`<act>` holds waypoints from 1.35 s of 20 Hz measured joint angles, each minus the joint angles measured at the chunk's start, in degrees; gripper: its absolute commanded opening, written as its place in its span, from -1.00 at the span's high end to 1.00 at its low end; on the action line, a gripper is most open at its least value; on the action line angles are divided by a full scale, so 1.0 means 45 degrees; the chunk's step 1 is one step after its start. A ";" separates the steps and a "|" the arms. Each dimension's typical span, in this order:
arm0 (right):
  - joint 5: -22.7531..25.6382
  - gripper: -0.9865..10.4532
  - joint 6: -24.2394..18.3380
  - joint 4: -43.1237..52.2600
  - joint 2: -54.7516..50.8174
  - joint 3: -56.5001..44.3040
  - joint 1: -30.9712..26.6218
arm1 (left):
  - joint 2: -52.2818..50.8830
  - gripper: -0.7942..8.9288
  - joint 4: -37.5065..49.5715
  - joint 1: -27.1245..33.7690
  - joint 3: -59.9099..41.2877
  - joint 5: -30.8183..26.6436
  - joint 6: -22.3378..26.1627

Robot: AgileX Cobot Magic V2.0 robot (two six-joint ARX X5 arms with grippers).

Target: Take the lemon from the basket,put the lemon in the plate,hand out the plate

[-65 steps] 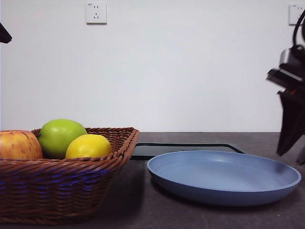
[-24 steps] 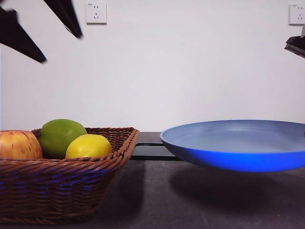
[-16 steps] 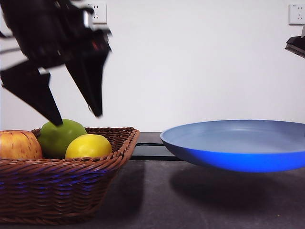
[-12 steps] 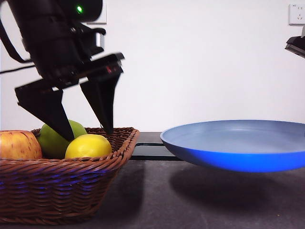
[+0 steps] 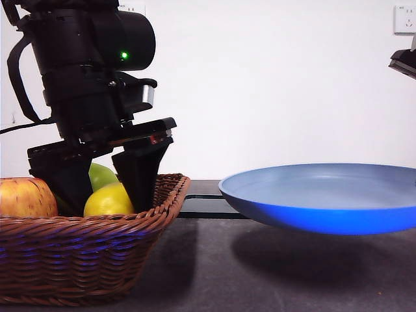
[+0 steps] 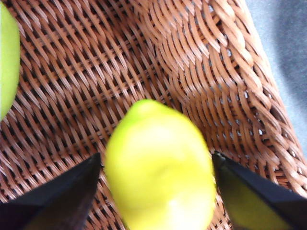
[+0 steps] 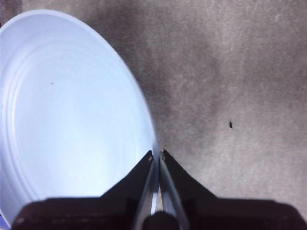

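While the right gripper (image 7: 156,158) is pinching the plate (image 5: 318,195) rim aloft as a landing spot, the left gripper (image 6: 156,167) is straddling the lemon (image 6: 160,167), jaws apart. The green apple (image 6: 7,62) is sitting at its ten o'clock in the basket (image 5: 84,253).

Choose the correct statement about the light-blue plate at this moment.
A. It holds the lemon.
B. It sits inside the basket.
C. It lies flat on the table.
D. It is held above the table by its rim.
D: the right gripper is shut on the rim of the plate, which hangs above its shadow on the table; the lemon is in the basket.
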 measured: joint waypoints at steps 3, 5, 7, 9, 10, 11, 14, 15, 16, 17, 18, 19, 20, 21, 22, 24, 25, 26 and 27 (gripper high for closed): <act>0.0000 0.82 0.0000 0.0010 0.0000 0.0000 0.0000 | 0.0000 0.58 -0.0034 0.0000 0.0000 -0.0019 0.0044; -0.0005 0.82 0.0000 0.0029 0.0000 0.0000 0.0000 | -0.0015 0.58 -0.0063 0.0000 0.0005 -0.0019 0.0063; -0.0005 0.82 0.0000 0.0092 0.0000 0.0000 0.0000 | -0.0121 0.58 -0.0573 0.0000 0.0170 -0.0024 0.0175; 0.0000 0.82 0.0005 0.0175 0.0000 0.0000 0.0000 | -0.0447 0.58 -0.1239 0.0000 0.0656 -0.0024 0.0233; 0.0000 0.82 0.0005 0.0180 0.0000 0.0034 0.0000 | -0.0748 0.58 -0.1443 0.0000 0.1054 -0.0010 0.0243; 0.0000 0.82 0.0005 0.0170 0.0000 0.0097 0.0000 | -0.1064 0.58 -0.1559 -0.0005 0.1423 0.0044 0.0248; -0.0005 0.82 0.0034 0.0228 0.0000 0.0384 0.0000 | -0.1841 0.58 -0.1768 -0.0267 0.2710 0.1258 0.0262; -0.0005 0.82 0.0063 0.0233 0.0000 0.0432 0.0005 | -0.1904 0.58 -0.1768 -0.0452 0.3084 0.1967 0.0272; -0.0005 0.82 0.0087 0.0248 0.0000 0.0461 0.0019 | -0.1914 0.58 -0.1729 -0.0690 0.3385 0.2618 0.0272; -0.0005 0.82 0.0112 0.0233 0.0000 0.0486 0.0068 | -0.1909 0.58 -0.1506 -0.0976 0.3521 0.2875 0.0277; -0.0029 0.82 0.0209 0.0228 0.0000 0.0539 0.0151 | -0.1909 0.58 -0.1180 -0.1336 0.3536 0.2837 0.0277; -0.0155 0.82 0.0253 0.0233 0.0000 0.0602 0.0243 | -0.1870 0.58 -0.0962 -0.1690 0.3536 0.2676 0.0277; -0.0466 0.82 0.0335 0.0243 0.0000 0.0661 0.0316 | -0.1778 0.58 -0.0704 -0.2152 0.3536 0.2399 0.0277; -0.0646 0.82 0.0389 0.0238 0.0000 0.0690 0.0389 | -0.1642 0.58 -0.0476 -0.2574 0.3536 0.2137 0.0277; -0.0743 0.82 0.0447 0.0238 0.0000 0.0724 0.0510 | -0.1443 0.58 -0.0301 -0.2973 0.3536 0.1826 0.0282; -0.0928 0.82 0.0563 0.0238 0.0000 0.0743 0.0729 | -0.0855 0.58 -0.0068 -0.3653 0.3536 0.1137 0.0282; -0.0962 0.82 0.0593 0.0233 0.0000 0.0743 0.0840 | -0.0578 0.58 -0.0044 -0.3886 0.3536 0.0874 0.0287; -0.0962 0.82 0.0636 0.0233 0.0000 0.0743 0.0928 | -0.0277 0.57 -0.0029 -0.4104 0.3536 0.0593 0.0291; -0.0962 0.82 0.0670 0.0233 0.0000 0.0743 0.1015 | -0.0112 0.57 -0.0010 -0.4231 0.3531 0.0369 0.0316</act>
